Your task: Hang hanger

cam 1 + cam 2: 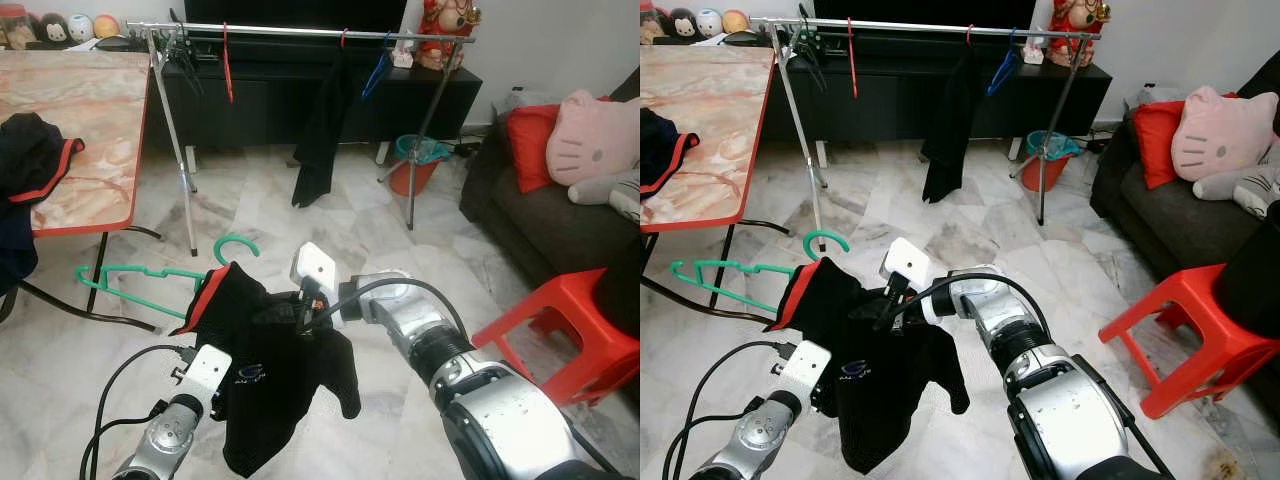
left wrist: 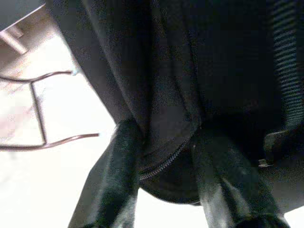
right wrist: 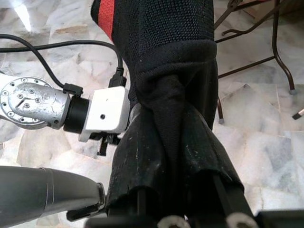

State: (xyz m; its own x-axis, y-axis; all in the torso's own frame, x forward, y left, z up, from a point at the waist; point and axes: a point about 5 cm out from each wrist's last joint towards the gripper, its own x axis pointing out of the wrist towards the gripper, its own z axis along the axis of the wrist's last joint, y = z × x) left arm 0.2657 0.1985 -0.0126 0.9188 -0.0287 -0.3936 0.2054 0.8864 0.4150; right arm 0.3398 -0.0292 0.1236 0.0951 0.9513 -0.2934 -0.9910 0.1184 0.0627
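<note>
Right gripper: fingers closed tight on a bunched fold of the black garment, cloth pinched between them; seen in the right wrist view, lower centre. In the left eye view its fingertips are buried in the fabric at frame centre and cannot be made out.

Left gripper: two black fingers set a little apart, with a fold of the same garment and a zip line lying between them. Whether they actually clamp the cloth cannot be told. In the eye views the gripper is hidden behind the hanging fabric, lower centre-left.

Black garment: red-trimmed edge at its upper left, small logo on the front; hangs between the two arms, lower hem near the bottom edge of the frame.

Green hanger: left of centre, hook curling up just above the garment's red trim; its right end is covered by the cloth, so how far it runs inside cannot be seen.

Clothes rail: across the top of the frame, on thin legs; carries a red hanger, a blue hanger, dark clips at its left end, and a black hung garment.

Marble-pattern table: upper left, cut off by the frame edge.

Red stool: lower right, partly cut off.

Sofa: right edge, with a red cushion and a pink plush.
</note>
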